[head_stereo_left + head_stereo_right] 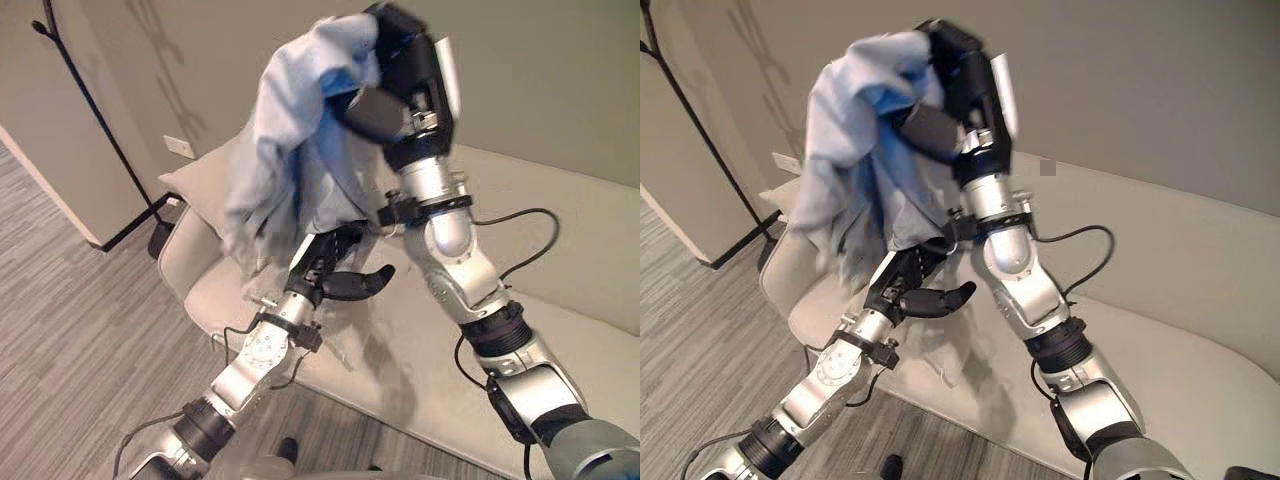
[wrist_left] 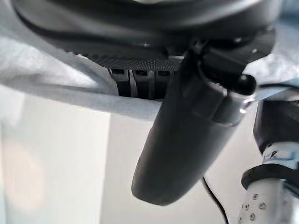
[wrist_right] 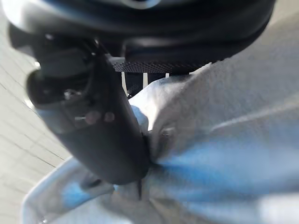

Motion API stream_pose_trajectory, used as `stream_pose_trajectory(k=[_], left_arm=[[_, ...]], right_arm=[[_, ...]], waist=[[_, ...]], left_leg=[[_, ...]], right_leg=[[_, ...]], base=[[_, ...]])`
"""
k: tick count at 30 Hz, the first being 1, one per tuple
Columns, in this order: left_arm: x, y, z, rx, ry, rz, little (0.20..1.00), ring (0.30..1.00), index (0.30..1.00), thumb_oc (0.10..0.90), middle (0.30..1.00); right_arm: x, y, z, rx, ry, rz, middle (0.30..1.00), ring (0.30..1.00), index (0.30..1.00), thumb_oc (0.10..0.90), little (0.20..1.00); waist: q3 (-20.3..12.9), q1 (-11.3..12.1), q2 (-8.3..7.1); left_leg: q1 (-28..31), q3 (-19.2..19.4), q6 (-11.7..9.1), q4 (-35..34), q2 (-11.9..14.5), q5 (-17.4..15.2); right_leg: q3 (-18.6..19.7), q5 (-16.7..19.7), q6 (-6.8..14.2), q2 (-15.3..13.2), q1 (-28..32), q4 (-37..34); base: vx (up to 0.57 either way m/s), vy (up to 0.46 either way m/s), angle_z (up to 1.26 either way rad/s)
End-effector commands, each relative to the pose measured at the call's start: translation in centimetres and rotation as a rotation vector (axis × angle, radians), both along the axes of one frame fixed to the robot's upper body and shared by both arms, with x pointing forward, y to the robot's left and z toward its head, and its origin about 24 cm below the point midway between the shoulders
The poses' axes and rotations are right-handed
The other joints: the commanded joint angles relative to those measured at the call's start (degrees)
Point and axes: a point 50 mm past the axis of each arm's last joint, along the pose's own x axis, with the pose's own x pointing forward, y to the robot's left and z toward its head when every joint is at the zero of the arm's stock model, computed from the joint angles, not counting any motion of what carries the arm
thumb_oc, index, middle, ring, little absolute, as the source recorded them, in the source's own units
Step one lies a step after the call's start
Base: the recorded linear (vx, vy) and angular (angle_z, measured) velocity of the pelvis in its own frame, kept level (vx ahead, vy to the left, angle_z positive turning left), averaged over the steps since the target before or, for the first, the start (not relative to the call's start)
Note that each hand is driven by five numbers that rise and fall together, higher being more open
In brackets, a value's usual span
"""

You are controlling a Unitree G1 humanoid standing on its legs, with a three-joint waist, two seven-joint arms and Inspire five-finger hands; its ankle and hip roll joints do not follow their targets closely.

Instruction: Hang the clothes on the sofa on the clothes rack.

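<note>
Plain beige wall (image 1: 560, 80) behind a cream sofa (image 1: 560, 300) with a cushion (image 1: 205, 180) at its end, grey striped plank floor (image 1: 70, 330), white wall socket (image 1: 179, 147) low on the wall, black clothes rack (image 1: 95, 110) standing in the corner

Silver-grey arms (dark hands (image 1: 405, 75))

Pale blue garment (image 1: 300, 130) hangs bunched, raised above the cream sofa (image 1: 560, 330).
</note>
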Motion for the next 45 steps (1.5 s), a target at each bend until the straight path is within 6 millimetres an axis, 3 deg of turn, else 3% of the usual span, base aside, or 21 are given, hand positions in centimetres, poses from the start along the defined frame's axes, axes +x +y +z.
stream_pose_trajectory(k=[1, 2, 10, 17, 26, 29, 31, 32, 34, 35, 37, 38, 40, 42, 43, 44, 45], left_arm=[[1.6, -1.3, 3.0, -0.068, -0.122, 0.005, 0.9, 0.9, 0.9, 0.8, 0.9], [2.0, -1.3, 2.7, -0.05, -0.112, 0.03, 0.3, 0.3, 0.3, 0.4, 0.3], [2.0, 1.7, 2.9, -0.031, -0.139, 0.16, 0.3, 0.3, 0.3, 0.4, 0.3], [0.5, 7.3, 3.1, 0.042, -0.223, 0.377, 0.3, 0.3, 0.3, 0.4, 0.3], [-1.5, 12.5, 2.8, 0.199, -0.278, 0.609, 0.3, 0.3, 0.3, 0.4, 0.3], [-1.9, 16.3, 3.1, 0.369, -0.336, 0.844, 0.3, 0.3, 0.3, 0.4, 0.3], [-2.1, 18.8, 4.6, 0.414, -0.403, 1.005, 0.3, 0.3, 0.3, 0.4, 0.3], [-2.6, 21.0, 6.4, 0.461, -0.493, 1.165, 0.3, 0.3, 0.3, 0.4, 0.3], [-2.7, 21.7, 7.1, 0.467, -0.531, 1.226, 0.3, 0.3, 0.3, 0.4, 0.3], [-2.6, 22.3, 9.1, 0.455, -0.629, 1.322, 0.3, 0.3, 0.3, 0.4, 0.3], [-2.5, 21.9, 9.8, 0.455, -0.676, 1.351, 0.3, 0.3, 0.3, 0.4, 0.3], [-2.7, 21.8, 9.5, 0.45, -0.671, 1.354, 0.3, 0.3, 0.3, 0.4, 0.3], [-3.3, 21.9, 8.6, 0.43, -0.636, 1.358, 0.3, 0.3, 0.3, 0.4, 0.3], [-3.2, 21.2, 8.7, 0.389, -0.656, 1.316, 0.3, 0.3, 0.3, 0.4, 0.3], [-2.7, 20.2, 9.2, 0.331, -0.68, 1.285, 0.3, 0.3, 0.3, 0.4, 0.3], [-2.7, 20.1, 9.3, 0.326, -0.685, 1.277, 0.3, 0.3, 0.3, 0.4, 0.3], [-2.9, 19.8, 8.7, 0.282, -0.664, 1.252, 0.3, 0.3, 0.3, 0.4, 0.3]], right_arm=[[-3.4, -0.8, 6.7, 0.247, -0.286, 0.165, 0.3, 0.3, 0.3, 0.4, 0.3], [-3.7, -0.7, 6.8, 0.273, -0.276, 0.209, 0.3, 0.3, 0.3, 0.4, 0.3], [-3.9, -2.4, 6.4, 0.277, -0.285, 0.17, 0.3, 0.3, 0.3, 0.4, 0.3], [-3.9, -5.3, 6.4, 0.249, -0.324, 0.056, 0.3, 0.3, 0.3, 0.4, 0.3], [-4.3, -7.5, 6.9, 0.262, -0.375, -0.012, 0.3, 0.3, 0.3, 0.4, 0.3], [-5.6, -7.6, 7.8, 0.213, -0.446, 0.08, 0.3, 0.3, 0.3, 0.4, 0.3], [-6.4, -7.4, 8.0, 0.173, -0.481, 0.142, 0.3, 0.3, 0.3, 0.4, 0.3], [-6.8, -7.4, 7.7, 0.144, -0.498, 0.182, 0.3, 0.3, 0.3, 0.4, 0.3], [-7.0, -7.4, 7.4, 0.132, -0.505, 0.188, 0.3, 0.3, 0.3, 0.4, 0.3], [-7.3, -8.4, 6.4, 0.084, -0.502, 0.146, 0.3, 0.3, 0.3, 0.4, 0.3], [-7.6, -9.0, 5.2, 0.057, -0.475, 0.123, 0.3, 0.3, 0.3, 0.4, 0.3], [-7.6, -8.9, 4.5, 0.062, -0.446, 0.14, 0.3, 0.3, 0.3, 0.4, 0.3], [-7.7, -7.9, 2.8, 0.069, -0.376, 0.197, 0.3, 0.3, 0.3, 0.4, 0.3], [-8.0, -6.1, 1.3, -0.022, -0.329, 0.266, 0.3, 0.3, 0.3, 0.4, 0.3], [-7.8, -5.6, 0.7, -0.079, -0.316, 0.246, 0.3, 0.3, 0.3, 0.4, 0.3], [-7.9, -5.4, 0.3, -0.103, -0.304, 0.243, 0.3, 0.3, 0.3, 0.4, 0.3], [-7.9, -5.0, -0.3, -0.108, -0.282, 0.233, 0.3, 0.3, 0.3, 0.4, 0.3]], waist=[[-6.55, -0.07, -2.14], [-6.63, -0.47, -2.11], [-6.79, -0.72, -2.12], [-6.5, 0.51, -2.46], [-5.79, 2.38, -2.4], [-5.06, 3.37, -2.3], [-4.34, 4.23, -2.05], [-3.81, 5.1, -1.69], [-3.71, 5.19, -1.63], [-2.66, 4.43, -1.56], [-1.98, 2.45, -1.66], [-2.08, 2.02, -1.49], [-2.72, 1.91, -1.38], [-2.09, 2.89, -3.67], [-0.83, 2.54, -4.17], [-1.43, 2.25, -4.01], [-2.5, 3.01, -3.37]], left_leg=[[2.04, 0.71, -0.52, 0.19, -0.18, -6.14], [2.06, 0.99, -0.55, 0.19, -0.12, -6.13], [1.91, 1.18, -0.77, 0.19, 0.07, -6.17], [1.39, 0.46, -1.26, 0.19, 0.84, -5.21], [1.07, -1.0, -2.05, 0.19, 1.72, -5.08], [0.12, -1.64, -2.71, 0.19, 2.25, -4.48], [-1.3, -2.1, -3.03, 0.19, 2.15, -3.81], [-3.04, -2.26, -3.45, 0.19, 1.84, -3.21], [-4.15, -2.17, -3.58, 0.19, 1.64, -2.96], [-7.03, 3.29, -4.04, 0.19, 2.14, -1.62], [-6.89, 13.29, -3.24, 0.35, 5.12, -1.29], [-6.34, 15.93, -3.07, 0.41, 6.35, -1.15], [-5.45, 17.07, -3.47, 0.19, 7.86, -0.9], [-6.47, 18.08, -4.94, 0.32, 11.86, 1.55], [-8.07, 22.52, -5.32, 0.94, 15.99, 4.3], [-6.7, 23.53, -6.15, 0.77, 17.16, 2.59], [-7.21, 23.04, -5.98, 1.57, 16.28, 2.36]], right_leg=[[1.14, -3.02, 0.39, -1.23, 0.82, 0.93], [1.34, -2.91, 0.4, -1.22, 0.68, 0.95], [1.61, -2.89, 0.33, -0.98, 0.25, 0.99], [1.09, -2.92, -0.06, -0.08, 0.04, 0.88], [0.24, -4.06, -0.56, 1.19, 0.45, 0.88], [-0.25, -4.27, -0.56, 1.56, -0.21, 0.88], [-0.42, -4.17, -0.39, 1.64, -1.29, 0.88], [-1.19, -3.87, -0.07, 1.28, -2.46, 0.88], [-2.08, -3.84, 0.19, 0.83, -2.95, 0.88], [-5.81, -3.73, 0.91, -1.11, -3.54, 0.88], [-9.53, -2.84, 1.76, -2.96, -3.76, 0.88], [-10.52, -2.67, 2.0, -3.31, -3.72, 0.88], [-11.11, -2.41, 2.22, -3.63, -2.79, 0.88], [-14.05, -2.26, 3.24, -5.77, -0.68, 1.21], [-17.82, -1.69, 4.32, -8.69, 0.32, 2.26], [-18.08, -2.61, 5.14, -9.46, 1.12, 3.1], [-18.93, -2.62, 5.31, -11.22, 2.56, 3.87]], base=[[-0.02, -0.001, -0.13], [0.0, -0.002, -0.14], [0.0, -0.015, -0.05], [0.01, -0.047, -0.03], [0.03, -0.058, 0.06], [0.03, -0.061, 0.11], [-0.05, -0.016, 0.15], [-0.07, 0.011, 0.11], [-0.08, 0.071, 0.24], [-0.13, 0.168, 0.54], [-0.11, 0.179, 1.39], [-0.02, 0.133, 1.89], [0.09, 0.153, 0.93], [0.07, 0.319, 0.32], [0.06, 0.417, 0.84], [0.17, 0.626, 1.53], [0.24, 0.516, 1.52]])
